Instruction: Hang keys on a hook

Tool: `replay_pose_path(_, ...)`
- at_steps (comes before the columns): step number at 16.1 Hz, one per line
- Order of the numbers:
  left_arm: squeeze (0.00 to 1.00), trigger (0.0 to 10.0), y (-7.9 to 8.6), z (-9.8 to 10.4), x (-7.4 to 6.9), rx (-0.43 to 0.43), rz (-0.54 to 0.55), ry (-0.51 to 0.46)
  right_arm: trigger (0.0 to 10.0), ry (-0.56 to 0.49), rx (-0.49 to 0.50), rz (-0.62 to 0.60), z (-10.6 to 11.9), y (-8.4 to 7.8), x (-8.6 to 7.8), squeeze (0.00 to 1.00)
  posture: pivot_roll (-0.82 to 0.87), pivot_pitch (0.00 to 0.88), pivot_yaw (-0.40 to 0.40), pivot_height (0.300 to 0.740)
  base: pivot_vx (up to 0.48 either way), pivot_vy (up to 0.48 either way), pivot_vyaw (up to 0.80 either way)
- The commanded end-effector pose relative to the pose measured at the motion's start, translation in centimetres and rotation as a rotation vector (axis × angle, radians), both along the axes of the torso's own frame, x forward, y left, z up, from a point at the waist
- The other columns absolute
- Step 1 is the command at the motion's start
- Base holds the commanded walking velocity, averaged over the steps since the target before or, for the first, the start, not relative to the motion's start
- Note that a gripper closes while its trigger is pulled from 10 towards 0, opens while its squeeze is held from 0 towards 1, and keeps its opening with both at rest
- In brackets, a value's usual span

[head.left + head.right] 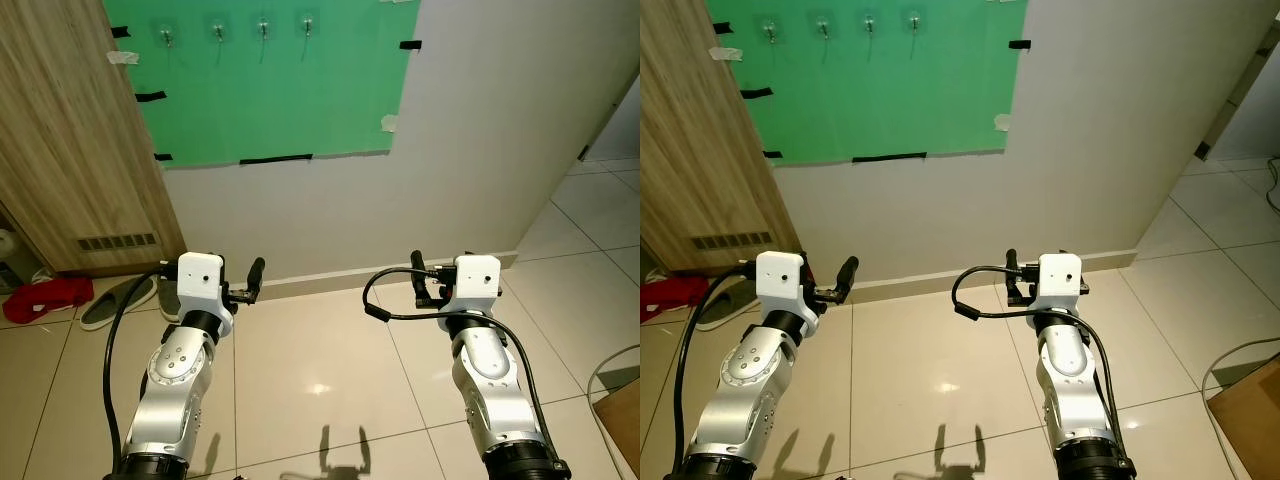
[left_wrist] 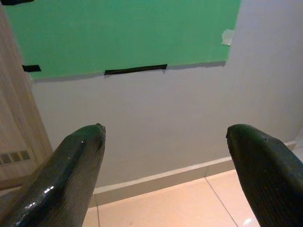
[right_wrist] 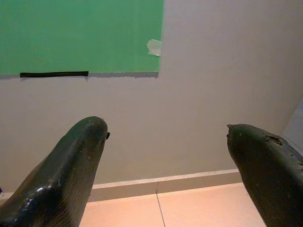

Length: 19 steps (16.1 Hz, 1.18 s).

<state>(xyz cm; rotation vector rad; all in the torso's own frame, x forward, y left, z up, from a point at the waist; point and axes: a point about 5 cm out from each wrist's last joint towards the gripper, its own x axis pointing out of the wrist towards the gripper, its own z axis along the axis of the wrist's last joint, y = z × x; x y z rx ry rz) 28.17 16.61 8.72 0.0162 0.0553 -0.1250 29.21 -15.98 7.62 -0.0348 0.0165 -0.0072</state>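
I am holding my left gripper [image 2: 165, 156] and right gripper [image 3: 165, 156] well above the floor tiles with fingers spread wide and nothing between them; I cannot make out any keys. The hooks [image 1: 240, 30] are sitting in a row high on the green sheet [image 1: 270, 90], up and to my left, so my left arm is standing nearer them.

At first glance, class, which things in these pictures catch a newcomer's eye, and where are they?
A bright green sheet taped to the grey wall, with four clear hooks along its top, stands out first. Below it, two silver arms reach forward over the glossy tiled floor, the left gripper and right gripper with jaws open and holding nothing.
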Motion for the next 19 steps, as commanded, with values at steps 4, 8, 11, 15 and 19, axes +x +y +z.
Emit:
replay_pose_path(4,0.00,10.0,-0.02,0.08,0.20,0.007,0.004,-0.003,10.0,0.004,0.000,-0.001,0.14,0.07,0.30,0.00,0.02,0.000,-0.005,0.728,0.000,0.000,0.00)
replay_pose_path(8,0.00,10.0,-0.19,-0.35,0.01,0.005,0.000,0.004,10.0,0.019,0.017,0.018,0.02,0.43,0.48,0.00,0.03,0.000,-0.030,0.740,0.000,0.000,0.00)
replay_pose_path(11,0.00,10.0,-0.21,-0.59,-0.13,0.029,-0.019,0.010,10.0,0.025,0.031,0.029,-0.12,0.64,0.45,0.00,0.03,0.000,-0.024,0.740,0.000,0.000,0.00)
replay_pose_path(15,0.00,10.0,-0.17,-0.72,-0.13,0.035,-0.024,0.016,10.0,0.030,0.028,0.030,-0.22,0.63,0.44,0.00,0.03,0.000,-0.022,0.740,0.000,0.000,0.00)
replay_pose_path(19,0.00,10.0,0.19,-0.77,0.24,0.010,0.005,0.025,10.0,0.038,0.028,0.039,-0.33,0.75,0.54,0.00,0.03,0.000,-0.023,0.740,0.196,-0.274,-0.60)
